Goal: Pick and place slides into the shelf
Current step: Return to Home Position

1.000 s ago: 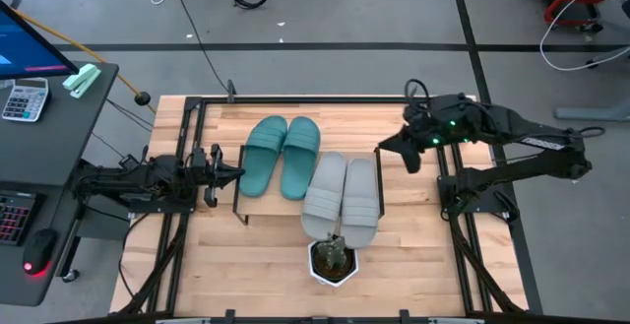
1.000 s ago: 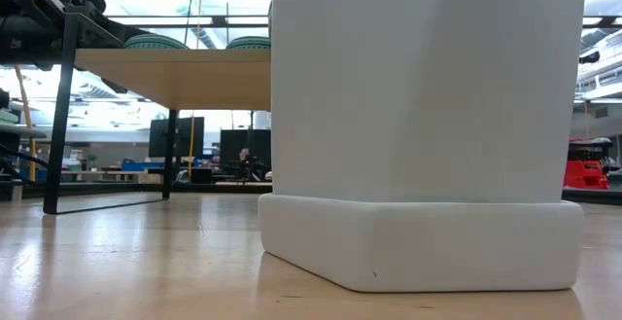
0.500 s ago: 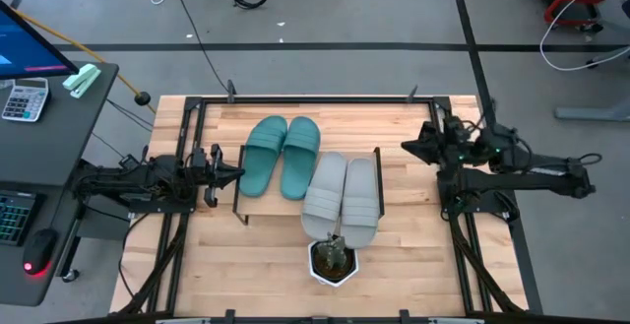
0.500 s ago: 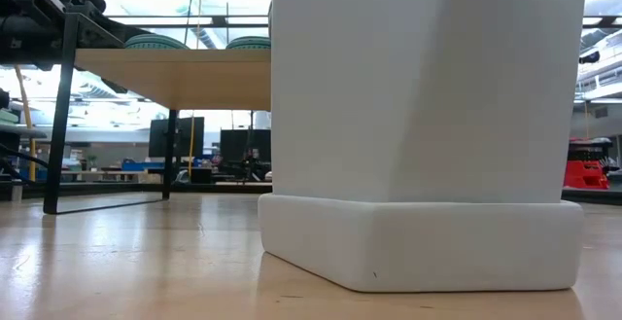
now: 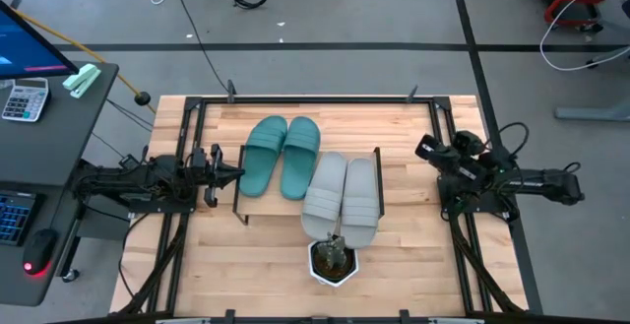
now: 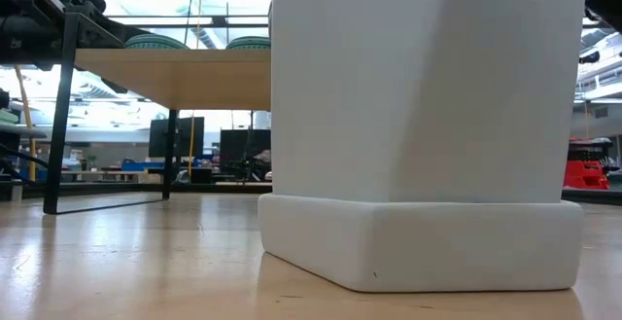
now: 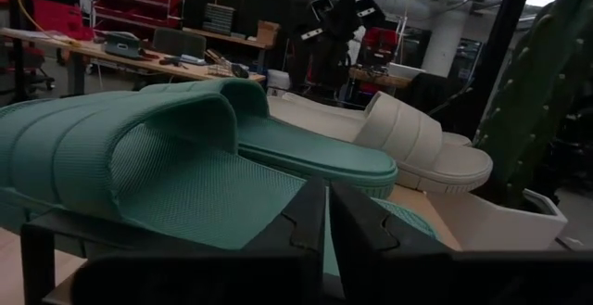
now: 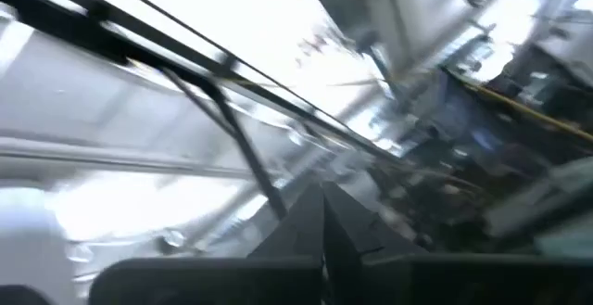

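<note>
The teal-green pair of slides (image 5: 282, 156) and the light grey pair (image 5: 342, 198) lie soles down, side by side, on the shelf (image 5: 264, 204). Its wood board (image 6: 175, 75) stands on thin black legs. In the left wrist view the teal slides (image 7: 148, 161) are close in front and a grey slide (image 7: 412, 136) lies beyond them. My left gripper (image 5: 232, 173) is shut just off the shelf's left end (image 7: 326, 220), touching nothing. My right gripper (image 5: 423, 149) is shut (image 8: 324, 214), drawn back at the table's right side.
A white pot with a cactus (image 5: 333, 258) stands near the table's near edge, just in front of the grey slides, and fills most of the low view (image 6: 418, 116). A black frame (image 5: 315, 97) runs round the table. A desk with a calculator (image 5: 25, 97) is on the left.
My right arm has drawn back from above the shelf's right end toward the table's right edge, and its gripper has tipped upward. The slides and my left arm have stayed put.
</note>
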Controlling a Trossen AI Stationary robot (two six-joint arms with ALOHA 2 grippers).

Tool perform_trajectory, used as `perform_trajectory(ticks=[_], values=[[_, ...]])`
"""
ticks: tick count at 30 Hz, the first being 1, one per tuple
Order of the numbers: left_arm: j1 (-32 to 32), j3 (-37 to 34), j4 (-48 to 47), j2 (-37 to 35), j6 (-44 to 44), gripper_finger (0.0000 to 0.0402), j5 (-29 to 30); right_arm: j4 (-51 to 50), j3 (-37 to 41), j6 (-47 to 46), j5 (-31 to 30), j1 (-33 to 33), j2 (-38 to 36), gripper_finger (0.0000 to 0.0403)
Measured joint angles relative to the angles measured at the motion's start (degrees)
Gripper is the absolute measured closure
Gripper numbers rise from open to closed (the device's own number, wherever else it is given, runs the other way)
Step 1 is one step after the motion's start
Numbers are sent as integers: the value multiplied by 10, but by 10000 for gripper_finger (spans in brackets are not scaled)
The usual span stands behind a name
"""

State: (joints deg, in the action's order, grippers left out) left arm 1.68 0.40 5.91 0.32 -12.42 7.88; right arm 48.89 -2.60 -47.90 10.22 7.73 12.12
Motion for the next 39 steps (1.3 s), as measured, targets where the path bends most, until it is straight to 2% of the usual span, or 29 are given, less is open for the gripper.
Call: perform_trajectory(ticks=[2,8,15,21,31,39], values=[[0,0,0,0,1,374,0,17,18,-14,7,0,-20,403],[0,0,0,0,0,366,0,-75,3,3,42,0,-57,403],[0,0,0,0,1,373,0,-163,3,57,43,0,-60,403],[0,0,0,0,0,378,0,-216,3,135,32,0,-60,403],[0,0,0,0,0,363,0,-311,3,324,27,0,-60,403],[0,0,0,0,1,371,0,-417,3,361,21,0,-60,403]])
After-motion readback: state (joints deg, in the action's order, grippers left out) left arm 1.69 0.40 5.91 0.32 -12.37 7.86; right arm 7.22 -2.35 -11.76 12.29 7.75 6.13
